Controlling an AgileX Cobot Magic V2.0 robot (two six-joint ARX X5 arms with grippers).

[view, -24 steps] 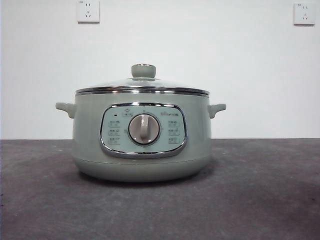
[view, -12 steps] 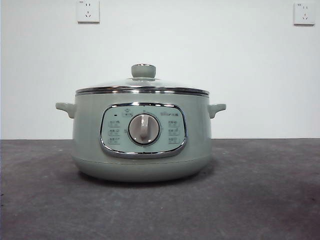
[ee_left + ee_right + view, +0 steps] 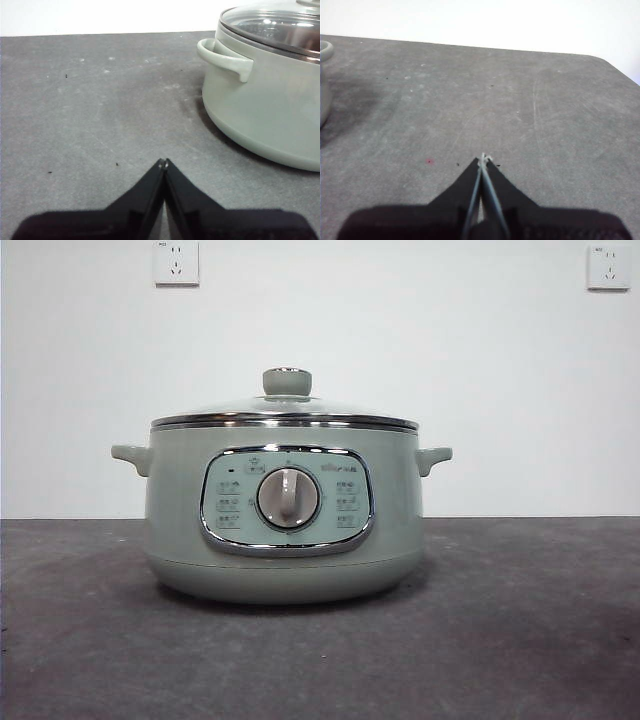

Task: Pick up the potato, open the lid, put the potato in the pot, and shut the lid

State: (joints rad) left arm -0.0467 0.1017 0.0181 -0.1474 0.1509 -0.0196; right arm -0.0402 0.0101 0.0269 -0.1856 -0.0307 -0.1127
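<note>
The pot stands mid-counter with the lid seated on its rim, control dial facing the front camera. Around it the dark grey counter is speckled and scuffed, running back to a plain white wall with two sockets. The left hand hangs near the pot's side handle, jaws pressed together on nothing; the right hand hangs over bare counter, likewise pressed together.

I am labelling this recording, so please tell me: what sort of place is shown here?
Probably a lab or test bench, not a home kitchen: only the pot with its lid stands on a bare grey table, before a plain white wall with two sockets.
</note>
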